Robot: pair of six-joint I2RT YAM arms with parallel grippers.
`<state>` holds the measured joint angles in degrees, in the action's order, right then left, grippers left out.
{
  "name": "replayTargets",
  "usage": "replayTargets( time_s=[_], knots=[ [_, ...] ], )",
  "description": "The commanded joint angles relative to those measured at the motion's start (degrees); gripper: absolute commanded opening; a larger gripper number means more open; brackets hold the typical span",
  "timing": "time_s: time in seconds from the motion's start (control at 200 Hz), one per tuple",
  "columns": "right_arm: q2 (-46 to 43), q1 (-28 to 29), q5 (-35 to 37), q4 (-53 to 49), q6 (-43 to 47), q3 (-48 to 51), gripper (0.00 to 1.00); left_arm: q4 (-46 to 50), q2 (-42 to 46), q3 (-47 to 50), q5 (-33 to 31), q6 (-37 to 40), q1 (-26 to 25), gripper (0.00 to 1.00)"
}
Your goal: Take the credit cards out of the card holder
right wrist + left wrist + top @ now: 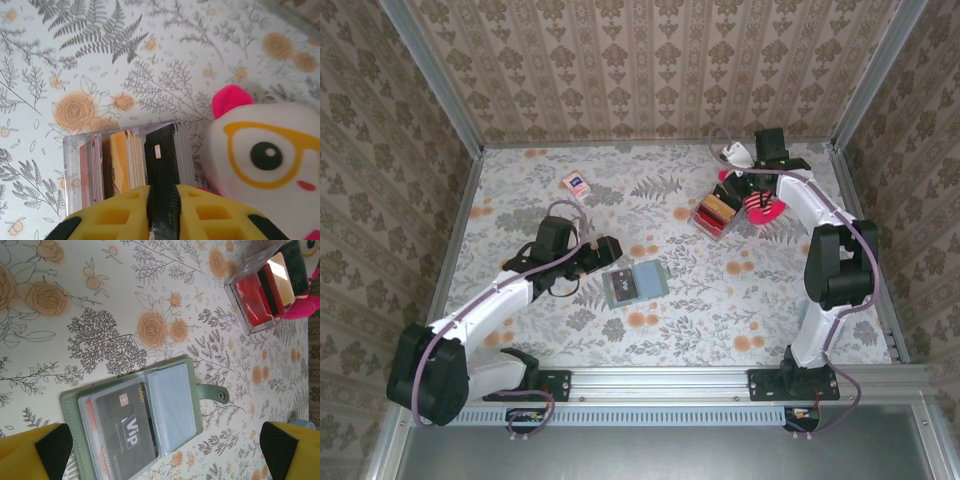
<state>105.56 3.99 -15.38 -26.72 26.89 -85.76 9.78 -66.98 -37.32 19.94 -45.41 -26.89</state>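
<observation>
Left gripper [162, 447] gapes empty just left of the card holder [75, 405]; we pinch stiff, slick credit cards [125, 430] edgewise; right gripper [162, 215] hold unclear.

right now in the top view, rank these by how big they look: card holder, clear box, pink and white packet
1. card holder, lying open
2. clear box, somewhat smaller
3. pink-and-white packet, clearly smallest
The box and packet lie farther from the camera, so true sizes may differ.
</observation>
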Motion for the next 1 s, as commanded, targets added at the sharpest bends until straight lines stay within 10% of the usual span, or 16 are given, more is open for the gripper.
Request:
replayTargets(
  time_s=[0.0, 0.45, 0.99],
  knots=[
    [-3.64, -0.13, -2.59, 0.60, -4.49, 0.05, 0.23, -0.38, 1.41, 0.93, 0.27, -0.65, 0.35, 1.00],
    [-21.66, 4.56, -3.63, 6.78, -41.22, 15.96, 0.48, 2.85, 3.43, 2.34, -2.86, -2.06, -0.18, 1.00],
    [-19.74, 33.29, 1.17, 4.57, -57.23, 22.20, 0.52, 2.61, 1.01, 5.49, -4.41, -2.61, -0.65, 1.00]
  ],
)
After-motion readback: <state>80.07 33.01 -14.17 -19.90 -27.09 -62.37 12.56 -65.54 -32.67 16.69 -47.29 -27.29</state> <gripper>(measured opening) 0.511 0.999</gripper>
